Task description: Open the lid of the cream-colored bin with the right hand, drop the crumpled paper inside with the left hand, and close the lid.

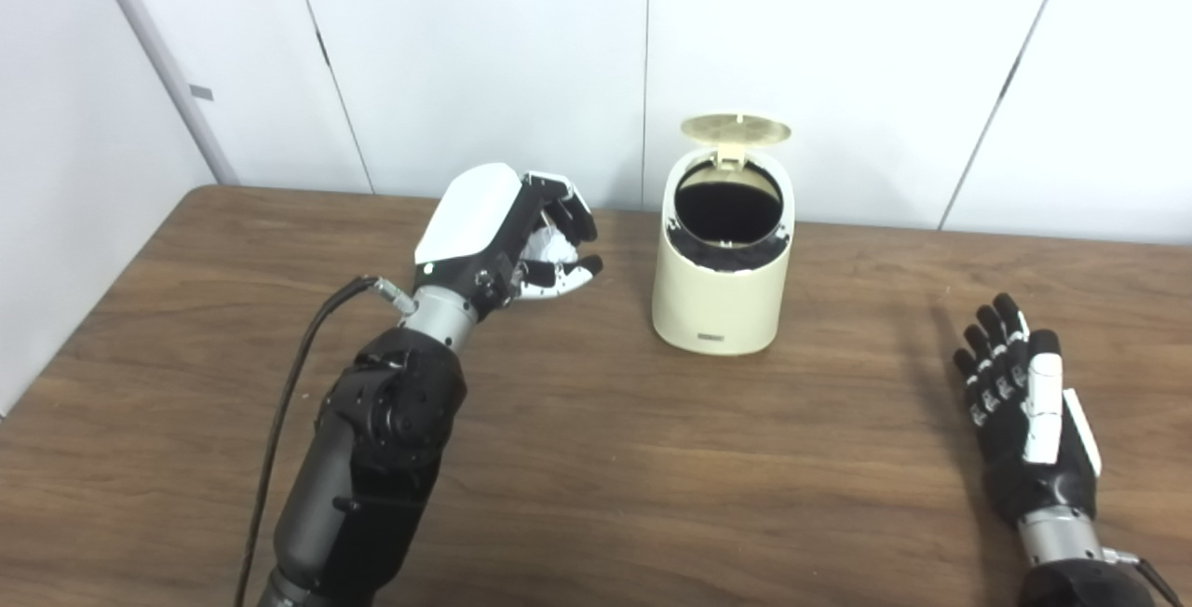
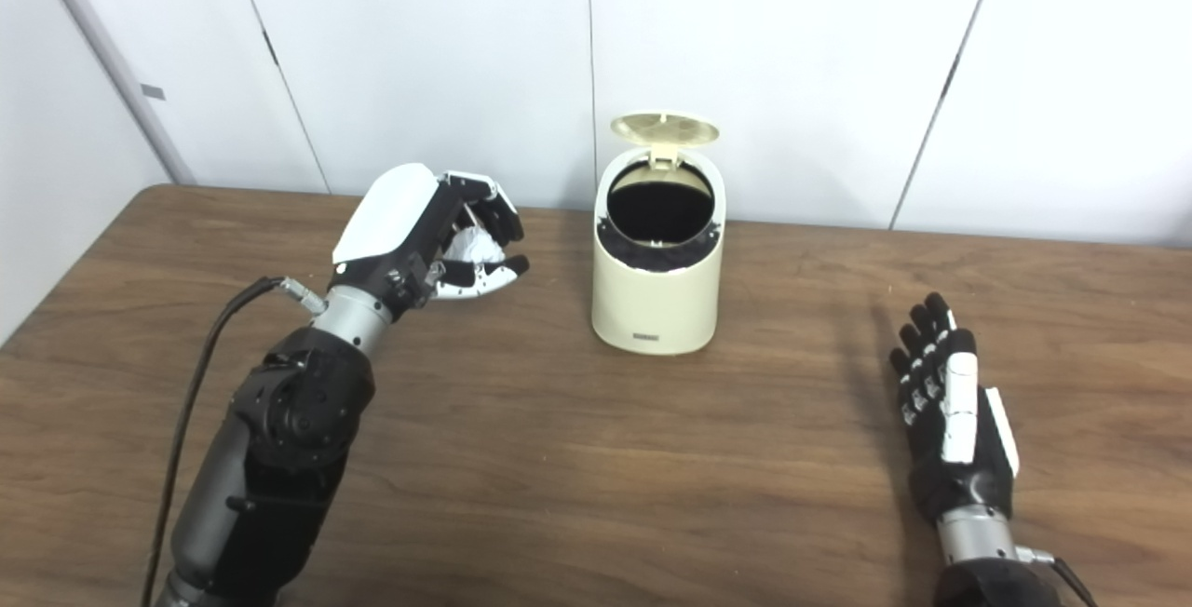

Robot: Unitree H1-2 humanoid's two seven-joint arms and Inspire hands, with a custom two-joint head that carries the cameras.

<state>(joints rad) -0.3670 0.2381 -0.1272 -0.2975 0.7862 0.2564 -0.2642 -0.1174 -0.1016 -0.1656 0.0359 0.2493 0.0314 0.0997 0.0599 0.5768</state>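
The cream-colored bin (image 1: 722, 281) stands upright toward the back of the wooden worktop (image 1: 596, 458), close to the white wall panels (image 1: 484, 48). Its round lid (image 1: 736, 128) is swung up on the rear hinge, leaving the dark mouth uncovered. To the left of the bin and apart from it, the left hand (image 1: 507, 235) is raised above the worktop, fingers curled around the crumpled paper (image 1: 548, 249), whose white creases show between the dark fingers and the thumb. The paper sits level with the bin's upper half, not over the mouth. The right hand (image 1: 1020, 402) is held well to the right of the bin, above the worktop, fingers straight and slightly spread, holding nothing.
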